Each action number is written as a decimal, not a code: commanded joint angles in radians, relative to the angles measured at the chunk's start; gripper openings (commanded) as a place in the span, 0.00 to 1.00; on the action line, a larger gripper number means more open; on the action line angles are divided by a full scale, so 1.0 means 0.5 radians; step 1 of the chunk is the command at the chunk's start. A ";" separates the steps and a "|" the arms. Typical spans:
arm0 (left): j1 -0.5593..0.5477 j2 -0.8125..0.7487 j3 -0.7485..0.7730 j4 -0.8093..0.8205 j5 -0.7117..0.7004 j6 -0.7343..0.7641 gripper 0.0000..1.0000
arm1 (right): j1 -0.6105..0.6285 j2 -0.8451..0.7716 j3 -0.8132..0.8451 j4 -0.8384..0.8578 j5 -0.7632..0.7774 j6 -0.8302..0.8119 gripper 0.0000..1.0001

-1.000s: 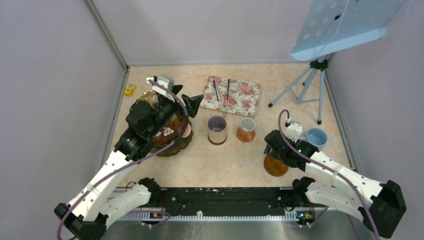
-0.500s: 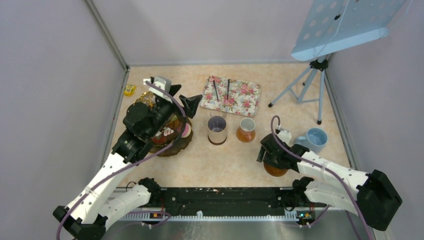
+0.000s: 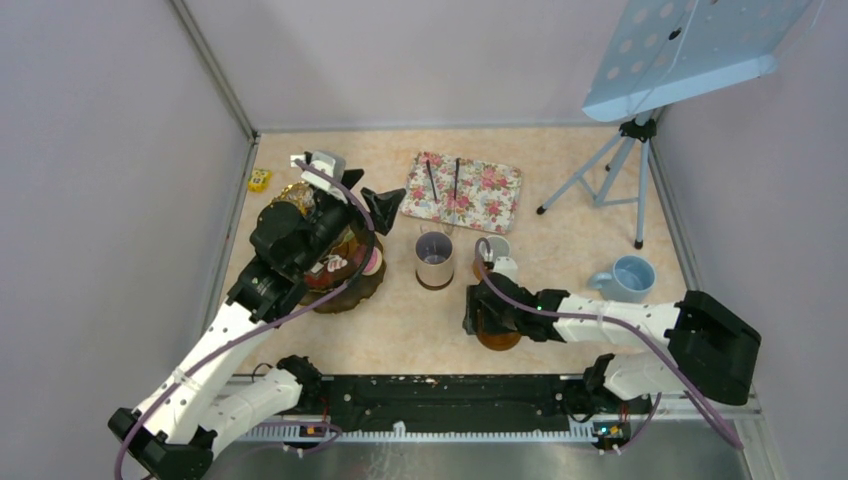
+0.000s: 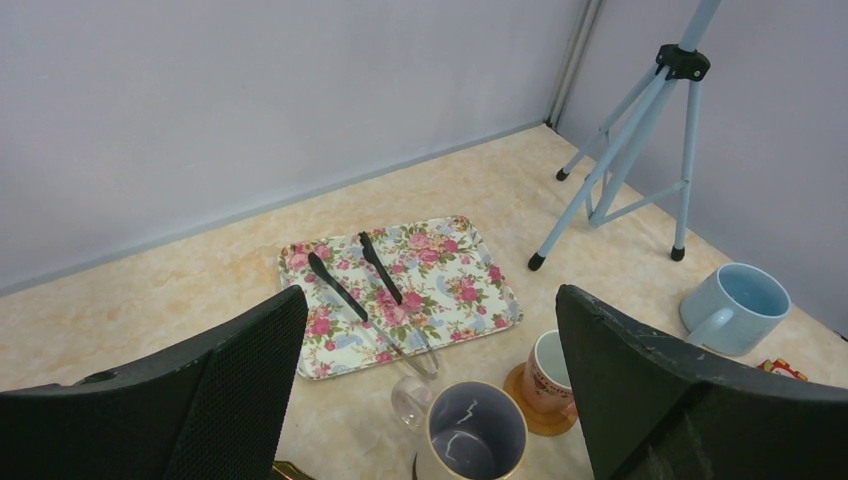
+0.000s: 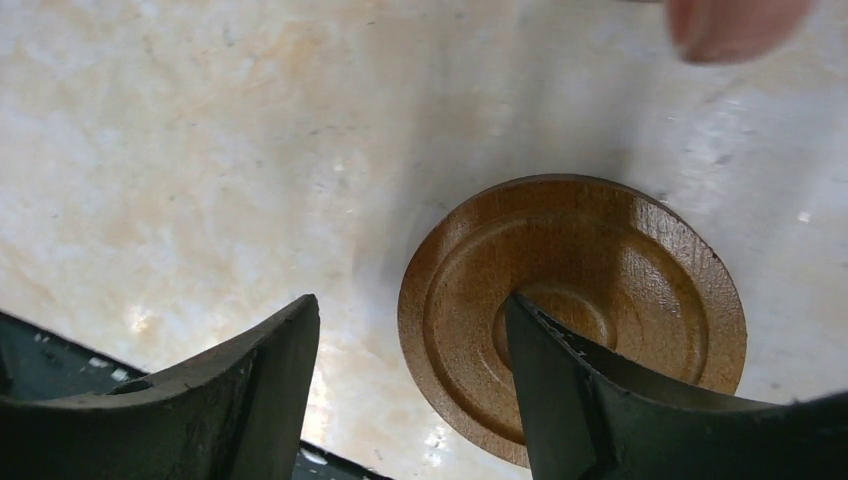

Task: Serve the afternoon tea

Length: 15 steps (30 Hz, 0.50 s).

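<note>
My right gripper point(image 3: 478, 322) is low on the table in front of the white cup point(image 3: 494, 246), open. In the right wrist view, one of its fingers point(image 5: 600, 400) rests on top of a round orange-brown disc point(image 5: 600, 270) while the other stands on bare table beside the rim. The disc point(image 3: 500, 338) lies flat. Beside the cup stands the tall lilac mug point(image 3: 434, 258), empty. The light-blue mug point(image 3: 632, 276) sits at the right. My left gripper point(image 3: 372, 203) hangs open and empty above a brown stand point(image 3: 355, 288) holding small toy cakes point(image 3: 372, 262), mostly hidden by the arm.
A rose-patterned tray point(image 3: 490, 195) with black tongs point(image 3: 431, 176) lies behind the mugs. A blue tripod point(image 3: 600, 185) with a perforated shelf point(image 3: 690, 50) fills the back right. A small yellow object point(image 3: 259, 180) sits by the left wall. The white cup point(image 4: 548, 368) stands on its own orange disc.
My right arm has swung left, and the orange-brown disc has slid with it from beside the light-blue mug to in front of the white cup. The left arm has barely shifted.
</note>
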 commanded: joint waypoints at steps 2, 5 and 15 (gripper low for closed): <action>0.013 -0.007 0.014 0.093 0.024 -0.014 0.99 | 0.034 0.043 -0.092 0.368 -0.332 -0.141 0.67; 0.011 -0.013 0.013 0.093 0.034 -0.017 0.99 | 0.098 0.092 -0.060 0.436 -0.370 -0.215 0.67; 0.011 -0.012 0.010 0.093 0.017 -0.010 0.99 | 0.320 -0.185 0.190 0.209 0.232 -0.380 0.66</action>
